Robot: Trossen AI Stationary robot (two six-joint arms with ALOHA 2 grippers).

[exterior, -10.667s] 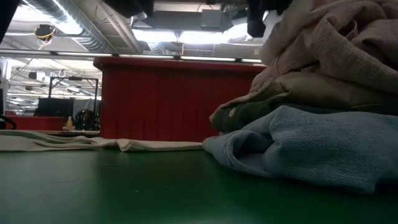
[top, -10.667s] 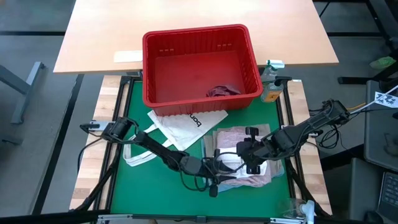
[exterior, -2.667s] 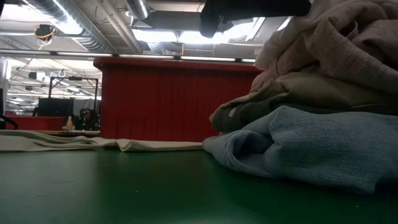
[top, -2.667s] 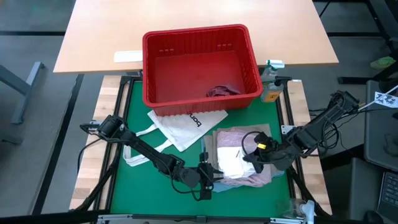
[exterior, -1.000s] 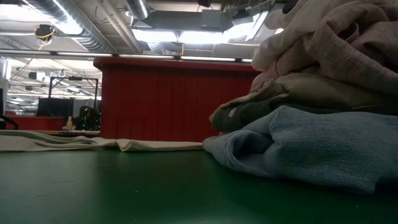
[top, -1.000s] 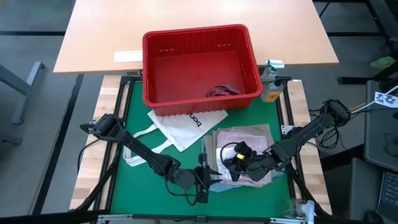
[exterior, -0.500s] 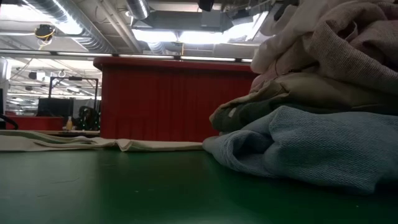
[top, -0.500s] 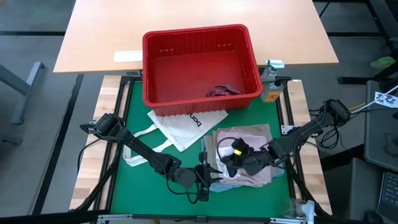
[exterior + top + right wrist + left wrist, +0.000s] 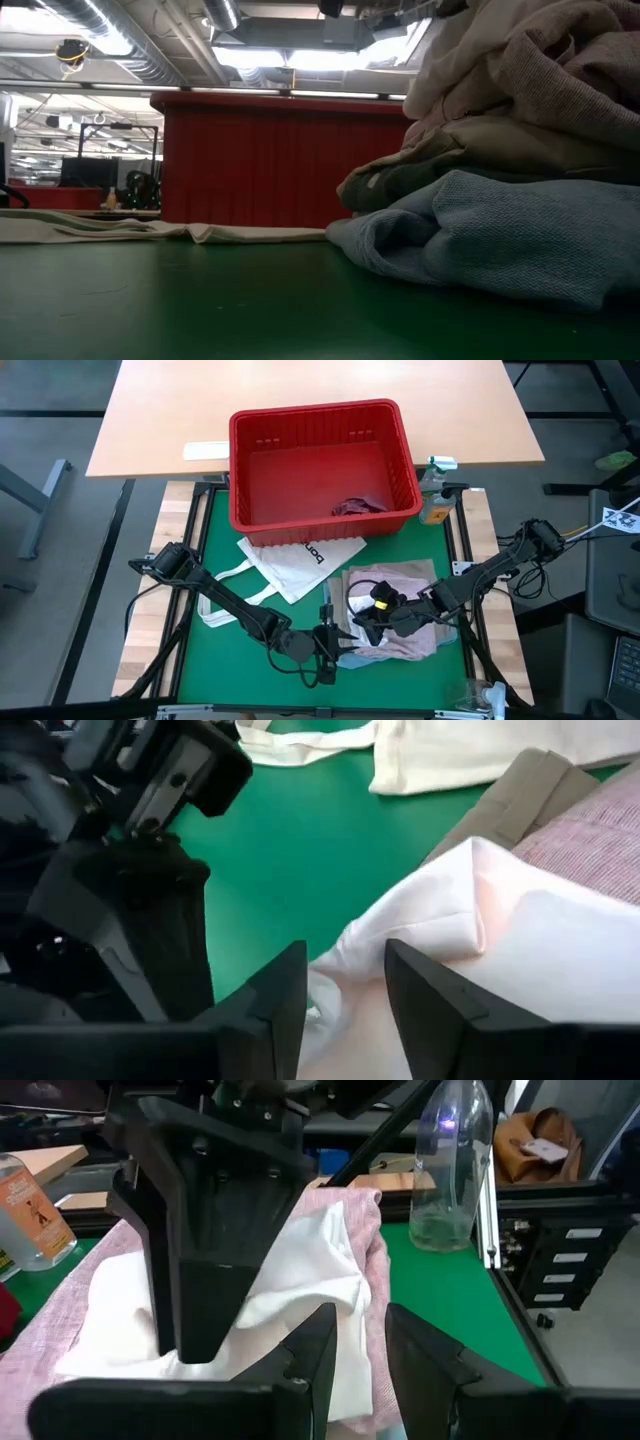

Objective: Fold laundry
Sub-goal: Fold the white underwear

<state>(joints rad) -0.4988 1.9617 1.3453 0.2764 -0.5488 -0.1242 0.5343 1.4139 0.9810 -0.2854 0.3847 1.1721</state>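
The small white piece (image 9: pixel 372 637) is lying on the pink garment (image 9: pixel 412 575) atop the laundry pile on the green tabletop (image 9: pixel 230 660), the right claw (image 9: pixel 366 620) is spreading above it and the left claw (image 9: pixel 345 641) is standing slightly apart beside it, so folding this piece seems in hand, needing a fresh grip on its edge.

We see the left arm's dark two-finger gripper (image 9: pixel 331 647) held low at the near middle of the table, its arm stretched from the left edge, fingers slightly parted. The right arm's dark two-finger gripper (image 9: pixel 368 612) reaches in from the right, facing the left one, fingers parted a little.
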